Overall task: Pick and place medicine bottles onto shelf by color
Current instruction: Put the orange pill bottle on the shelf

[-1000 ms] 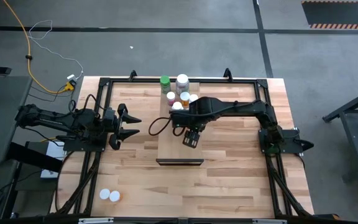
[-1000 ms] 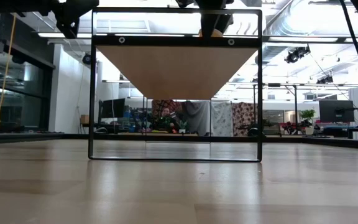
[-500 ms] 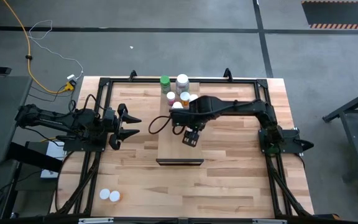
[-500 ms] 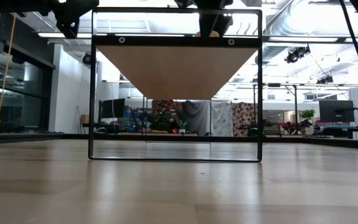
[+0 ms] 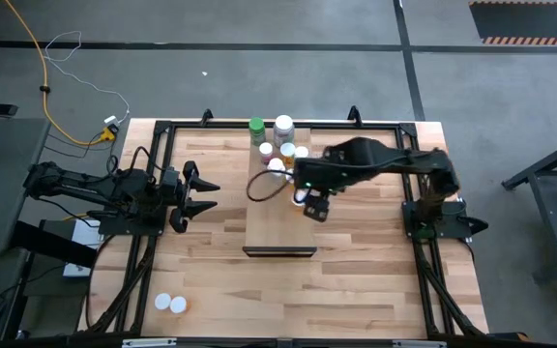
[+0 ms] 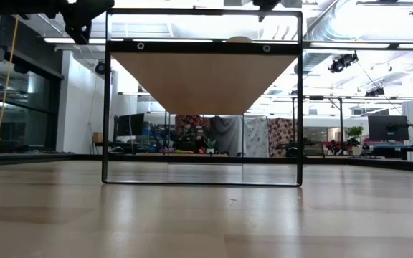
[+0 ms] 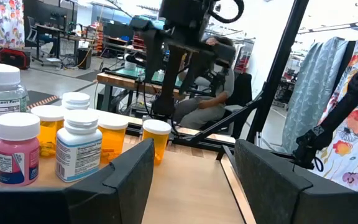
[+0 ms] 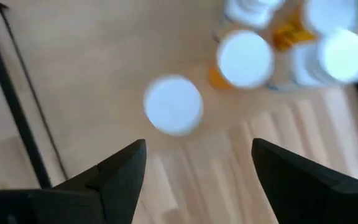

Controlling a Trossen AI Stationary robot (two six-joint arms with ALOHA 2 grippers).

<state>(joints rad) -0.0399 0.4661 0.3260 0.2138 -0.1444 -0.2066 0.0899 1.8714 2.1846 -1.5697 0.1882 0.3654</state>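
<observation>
The pale wood shelf [image 5: 280, 227] stands on a black frame in the table's middle; the low view shows its underside [image 6: 203, 75]. Several medicine bottles [image 5: 280, 145] stand in a cluster on its far end, seen from the side in the left wrist view [image 7: 79, 146]. One orange, white-capped bottle [image 7: 156, 138] stands alone nearer the shelf's middle [image 8: 173, 104]. My right gripper [image 5: 317, 207] hovers open above the shelf's right edge, beside and above that bottle [image 8: 197, 180]. My left gripper [image 5: 197, 193] waits open, left of the shelf [image 7: 194, 168].
Two more white-capped bottles [image 5: 170, 304] lie near the table's near-left corner. Black frame bars [image 5: 162, 164] run along the table's sides and far edge. Bare shelf board shows between the lone bottle and the dark front edge [image 5: 278, 251]. A person sits beyond the table [image 7: 207, 102].
My right gripper has risen and moved toward the table's right and far edges, off the shelf's middle; in the low view it has almost left the top of the picture. An orange bottle stands alone on the shelf where the gripper was.
</observation>
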